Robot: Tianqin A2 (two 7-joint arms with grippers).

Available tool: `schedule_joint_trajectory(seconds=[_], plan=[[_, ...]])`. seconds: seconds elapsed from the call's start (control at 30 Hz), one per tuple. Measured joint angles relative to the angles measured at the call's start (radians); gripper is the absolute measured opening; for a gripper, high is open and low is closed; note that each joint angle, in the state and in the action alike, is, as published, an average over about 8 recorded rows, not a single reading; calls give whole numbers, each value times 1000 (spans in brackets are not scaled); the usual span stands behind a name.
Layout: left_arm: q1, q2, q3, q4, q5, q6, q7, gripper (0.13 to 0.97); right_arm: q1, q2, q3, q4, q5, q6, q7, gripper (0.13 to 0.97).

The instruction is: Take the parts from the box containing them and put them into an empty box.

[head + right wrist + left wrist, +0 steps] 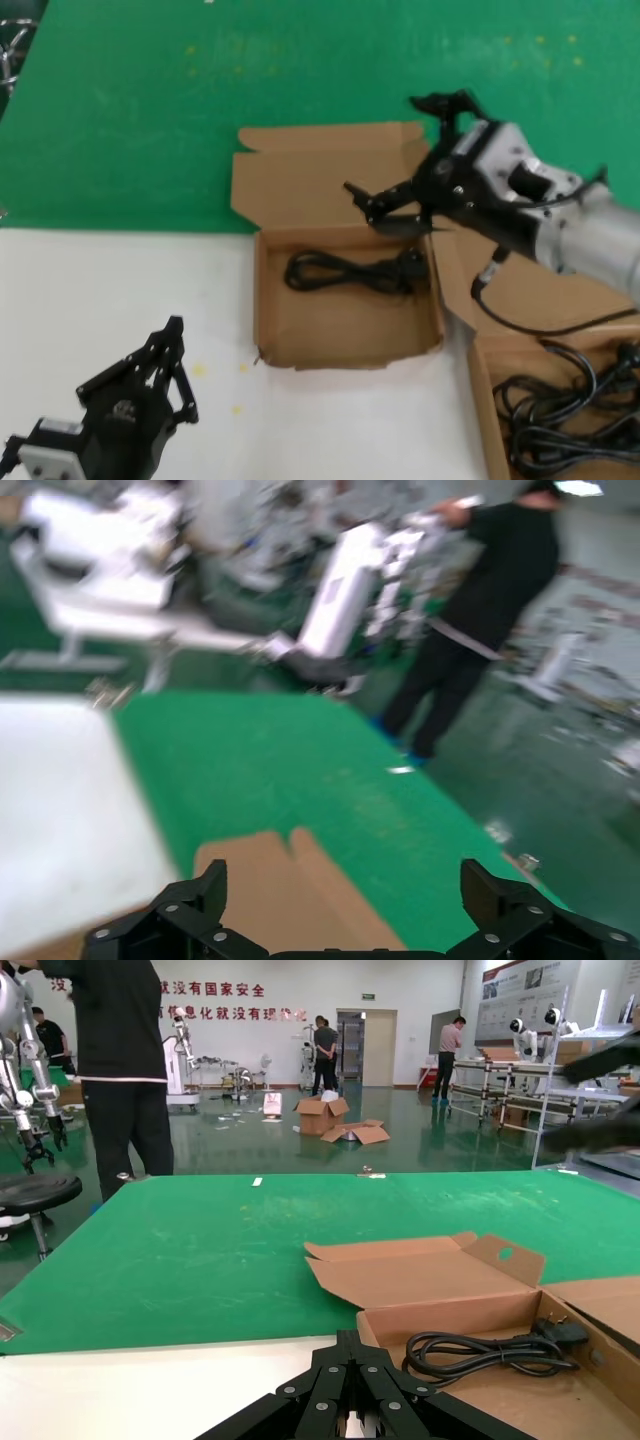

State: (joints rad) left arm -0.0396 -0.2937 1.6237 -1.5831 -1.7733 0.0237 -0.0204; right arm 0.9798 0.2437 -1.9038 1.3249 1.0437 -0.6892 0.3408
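Hovering open right tool overhangs box holding one cord.

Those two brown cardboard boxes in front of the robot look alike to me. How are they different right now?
The middle box holds a single black cord; the box on the robot's right holds a tangled pile of cords. The middle box shows whole, with an oval hole in its lid flap; the right box is cut off by the picture's edge. The open right gripper is over the middle box. Both are shallow, brown and open.

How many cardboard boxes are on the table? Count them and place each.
2: the holed-lid box at centre holding one cord; the other box at the robot's right, cut off by the frame's edge, with tangled cords.
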Motion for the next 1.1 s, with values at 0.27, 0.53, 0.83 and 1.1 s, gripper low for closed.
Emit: schedule_joint_trajectory(seconds=[0.27, 0.53, 0.83, 1.1], plan=[[0, 0, 0, 0, 0, 0, 0, 132, -211, -35, 154, 177, 10, 123, 120, 827], [0, 0, 0, 0, 0, 0, 0, 132, -250, -48, 181, 201, 20, 152, 133, 919], [0, 0, 0, 0, 0, 0, 0, 157, -250, -48, 181, 201, 20, 152, 133, 963], [0, 0, 0, 0, 0, 0, 0, 202, -258, -47, 182, 202, 27, 157, 129, 966]])
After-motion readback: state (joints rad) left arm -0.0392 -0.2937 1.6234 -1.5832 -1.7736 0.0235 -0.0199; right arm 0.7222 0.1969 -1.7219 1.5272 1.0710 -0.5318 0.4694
